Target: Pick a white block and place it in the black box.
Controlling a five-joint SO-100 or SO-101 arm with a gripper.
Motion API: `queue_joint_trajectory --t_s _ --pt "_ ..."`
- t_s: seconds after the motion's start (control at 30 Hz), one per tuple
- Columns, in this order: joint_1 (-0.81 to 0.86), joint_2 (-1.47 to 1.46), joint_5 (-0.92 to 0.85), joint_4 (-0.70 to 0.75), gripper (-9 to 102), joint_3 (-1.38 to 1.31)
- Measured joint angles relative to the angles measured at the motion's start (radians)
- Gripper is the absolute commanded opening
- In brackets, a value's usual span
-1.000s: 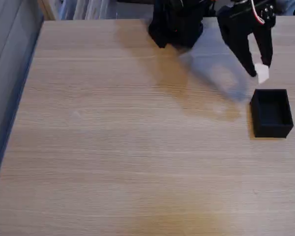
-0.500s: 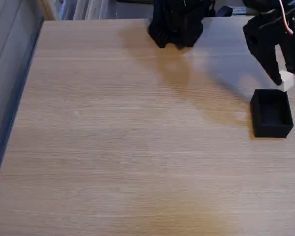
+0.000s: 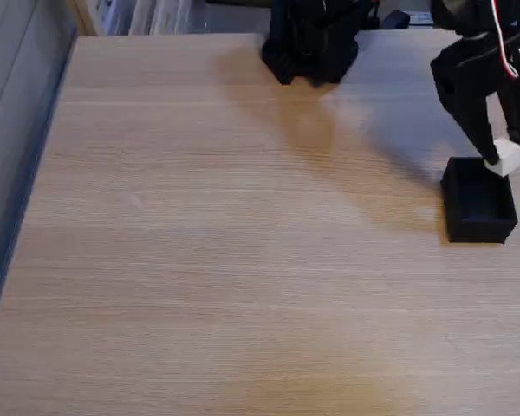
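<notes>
**Risk of a missed drop at the far edge of the box**

Release is judged to be the step in hand. The white block (image 3: 505, 157) is pinched between the tips of the gripper (image 3: 504, 156), which is closed on it and held clear of the wooden table (image 3: 243, 260). In the fixed view the block is seen over the far right corner of the black box (image 3: 478, 200), at about the line of its far wall, not over the middle of the opening. The box stands near the right edge of the table, well apart from the arm's base (image 3: 312, 43) at the far side.

Height above the rim cannot be told from this single angle. If the jaws are opened here, the block may be caught on the far wall and tipped outward onto the table, or bounced off the thin rim. If the gripper is lowered without being brought nearer first, the wall may be struck and the light box pushed or tilted. A short move toward the near side, over the centre, is judged to be needed before letting go.
</notes>
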Motion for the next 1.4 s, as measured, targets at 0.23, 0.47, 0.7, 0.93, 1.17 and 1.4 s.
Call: queue_joint_trajectory --t_s 0.23,0.47,0.7,0.93,1.17,1.4 --pt "0.015 0.000 0.057 -0.008 22 -0.014" --pt "0.026 0.000 0.071 -0.008 20 -0.014" --pt "0.060 0.031 0.063 -0.008 22 -0.011" --pt "0.124 0.173 0.017 0.002 24 0.112" --pt "0.204 0.364 -0.023 0.035 27 0.285" --pt "0.325 0.532 -0.069 0.066 27 0.457"
